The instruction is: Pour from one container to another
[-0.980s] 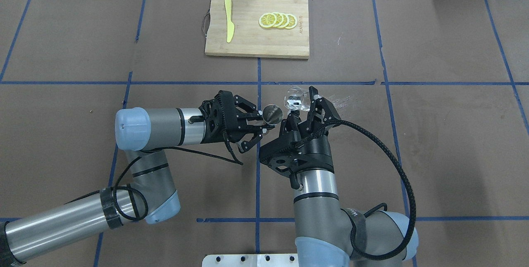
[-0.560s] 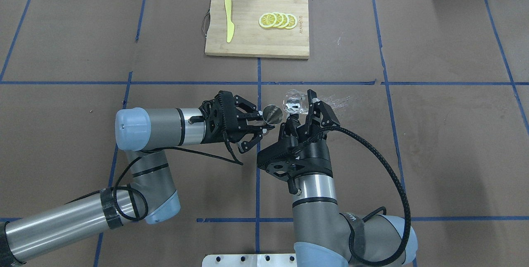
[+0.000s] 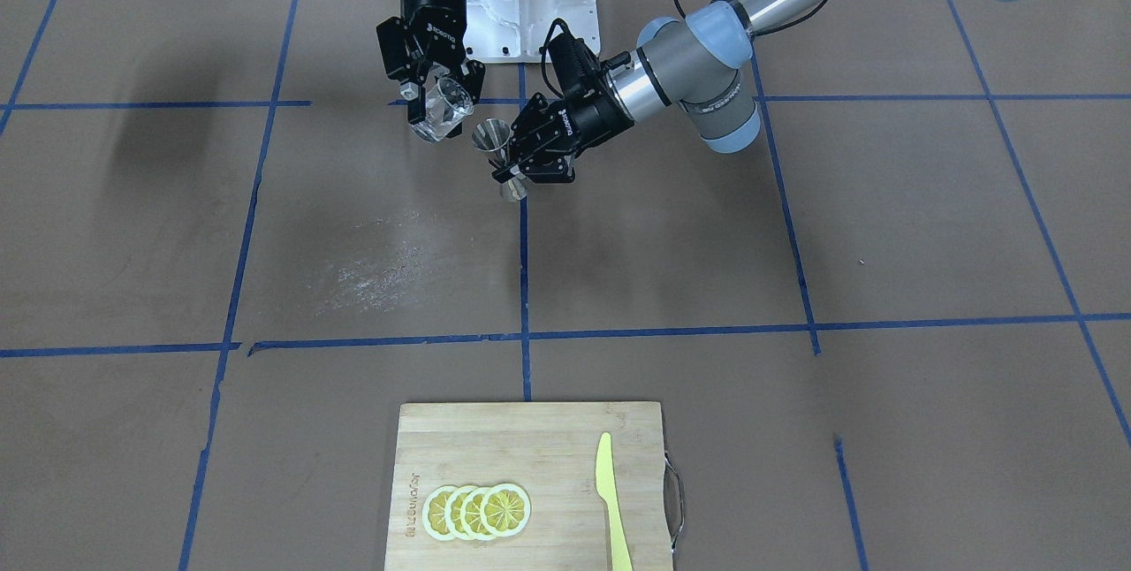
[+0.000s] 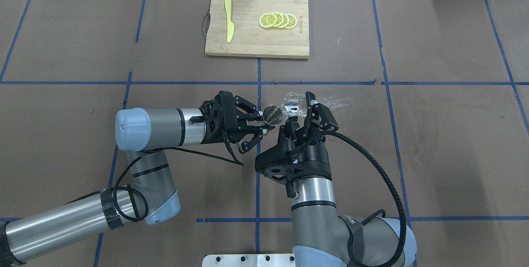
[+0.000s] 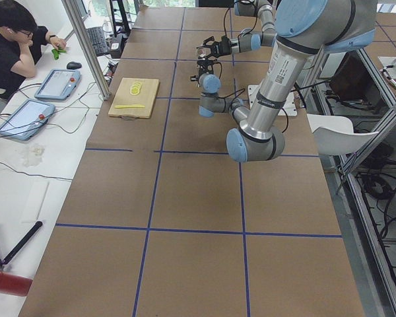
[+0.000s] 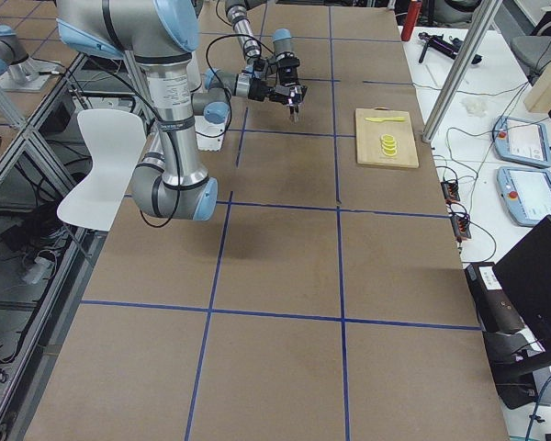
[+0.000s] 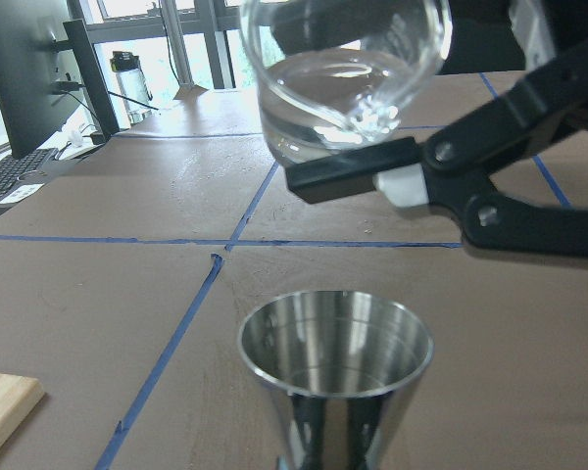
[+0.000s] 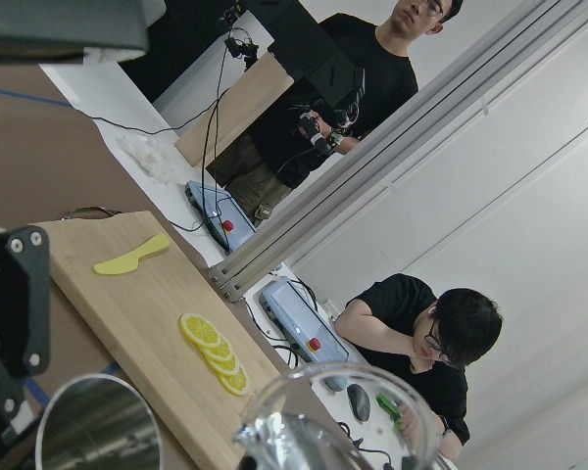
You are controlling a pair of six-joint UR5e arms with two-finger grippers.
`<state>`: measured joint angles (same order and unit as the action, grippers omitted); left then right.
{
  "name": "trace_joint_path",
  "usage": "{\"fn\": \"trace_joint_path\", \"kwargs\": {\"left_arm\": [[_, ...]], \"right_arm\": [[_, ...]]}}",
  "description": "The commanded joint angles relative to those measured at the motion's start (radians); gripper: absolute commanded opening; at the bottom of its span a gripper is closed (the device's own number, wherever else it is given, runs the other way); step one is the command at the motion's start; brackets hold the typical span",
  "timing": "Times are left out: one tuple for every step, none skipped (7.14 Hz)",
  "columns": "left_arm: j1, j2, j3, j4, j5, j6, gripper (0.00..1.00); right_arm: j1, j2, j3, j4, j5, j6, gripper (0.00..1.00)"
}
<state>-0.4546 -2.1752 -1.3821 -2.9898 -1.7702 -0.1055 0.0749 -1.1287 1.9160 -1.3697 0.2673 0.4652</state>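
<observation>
My right gripper (image 4: 298, 108) is shut on the clear glass cup (image 4: 291, 103), which it holds in the air, tilted toward the jigger. The cup (image 3: 441, 112) has clear liquid in it (image 7: 343, 73). My left gripper (image 4: 264, 121) is shut on the waist of the silver hourglass jigger (image 4: 273, 114), upright above the table (image 3: 493, 140). In the left wrist view the cup's base hangs just above and behind the jigger's open, empty-looking mouth (image 7: 335, 357). The right wrist view shows the cup's rim (image 8: 345, 416) beside the jigger's rim (image 8: 96, 423).
A wooden cutting board (image 4: 252, 41) lies at the far centre with lemon slices (image 4: 277, 20) and a yellow knife (image 4: 228, 25). A wet smear (image 3: 380, 266) marks the brown cover near the grippers. A person (image 5: 13, 43) sits at the side desk.
The right arm has shifted a little to the left, bringing the glass cup closer to the jigger. The left arm and jigger have stayed put.
</observation>
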Motion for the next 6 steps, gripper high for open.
{"fn": "trace_joint_path", "kwargs": {"left_arm": [[0.004,0.000,0.000,0.000,0.000,0.001,0.00],[0.004,0.000,0.000,-0.001,0.000,0.001,0.00],[0.004,0.002,0.000,-0.002,0.000,0.000,0.00],[0.004,0.000,-0.001,-0.002,0.000,0.000,0.00],[0.004,0.000,-0.002,-0.002,0.000,0.000,0.00],[0.004,0.002,0.000,-0.002,0.000,0.000,0.00]], "right_arm": [[0.000,0.042,0.000,-0.078,0.000,-0.016,0.00],[0.002,0.044,0.000,-0.087,0.000,-0.016,0.00],[0.002,0.044,-0.002,-0.097,0.000,-0.017,0.00],[0.002,0.044,0.000,-0.130,0.000,-0.019,0.00],[0.002,0.044,0.000,-0.141,0.000,-0.019,0.00],[0.002,0.044,0.000,-0.144,0.000,-0.022,0.00]]}}
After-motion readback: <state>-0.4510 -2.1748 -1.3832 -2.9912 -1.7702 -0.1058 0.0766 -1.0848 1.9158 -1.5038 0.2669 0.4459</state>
